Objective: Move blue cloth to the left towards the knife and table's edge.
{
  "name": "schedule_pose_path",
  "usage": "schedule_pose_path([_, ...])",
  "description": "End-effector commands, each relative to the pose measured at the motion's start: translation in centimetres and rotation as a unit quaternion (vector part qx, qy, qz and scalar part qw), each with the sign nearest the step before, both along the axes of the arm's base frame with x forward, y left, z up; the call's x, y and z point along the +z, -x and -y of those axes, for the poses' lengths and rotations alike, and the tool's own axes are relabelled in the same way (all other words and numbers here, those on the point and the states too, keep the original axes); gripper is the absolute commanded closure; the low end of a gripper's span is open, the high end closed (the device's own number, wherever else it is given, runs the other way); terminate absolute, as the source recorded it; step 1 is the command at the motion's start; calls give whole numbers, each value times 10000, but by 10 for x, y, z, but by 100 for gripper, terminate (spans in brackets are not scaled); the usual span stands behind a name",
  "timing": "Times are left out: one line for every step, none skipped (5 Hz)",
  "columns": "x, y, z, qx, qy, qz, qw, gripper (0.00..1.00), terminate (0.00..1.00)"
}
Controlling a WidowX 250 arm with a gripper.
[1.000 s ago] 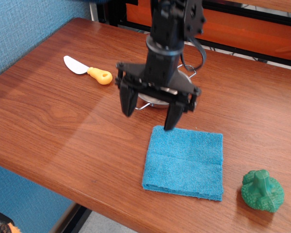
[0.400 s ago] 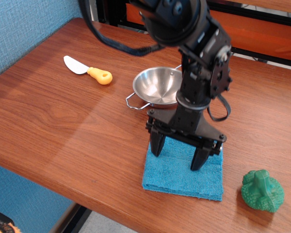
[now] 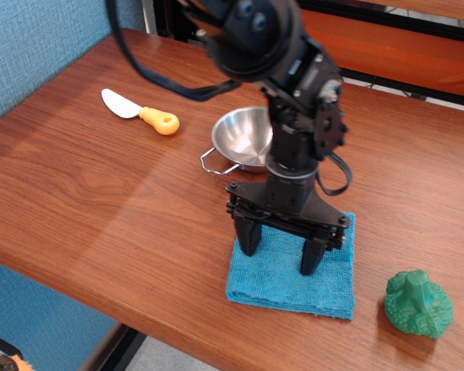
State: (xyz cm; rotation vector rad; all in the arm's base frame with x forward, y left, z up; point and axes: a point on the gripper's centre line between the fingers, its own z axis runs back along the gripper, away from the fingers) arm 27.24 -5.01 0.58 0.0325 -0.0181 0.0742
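**Robot arm stands over blue cloth near the tabletop's front edge**

One reddish-brown tabletop point(image 3: 85, 193) carries five things: one blue cloth point(image 3: 282, 278), one steel bowl point(image 3: 243, 139), one green toy vegetable point(image 3: 418, 304), one knife point(image 3: 139, 113), and the single black arm working above them. The cloth lies flat close to the front edge, right of centre, its near corners set back from the rim by a strip of bare wood. Bare wood runs wide and open from the cloth's left side to the knife, which rests well apart at the back left, white blade pointing toward the blue wall. The bowl sits just behind the cloth; the vegetable sits near the cloth's right side, apart from it. The arm reaches down from the top, nearly upright, partly hiding the bowl. Its end effector point(image 3: 280, 252) is spread wide, both fingertips down on the cloth's upper half, nothing pinched between them.
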Motion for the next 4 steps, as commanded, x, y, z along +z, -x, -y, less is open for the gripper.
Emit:
schedule_pose_path([-1,17,-48,-200,-270,-260,9991,0,0])
schedule_pose_path([0,20,-75,-223,-390,-403,9982,0,0])
schedule_pose_path([-4,21,-101,-356,-524,-514,9967,0,0])
schedule_pose_path([-14,16,-130,-140,-482,-557,9972,0,0])
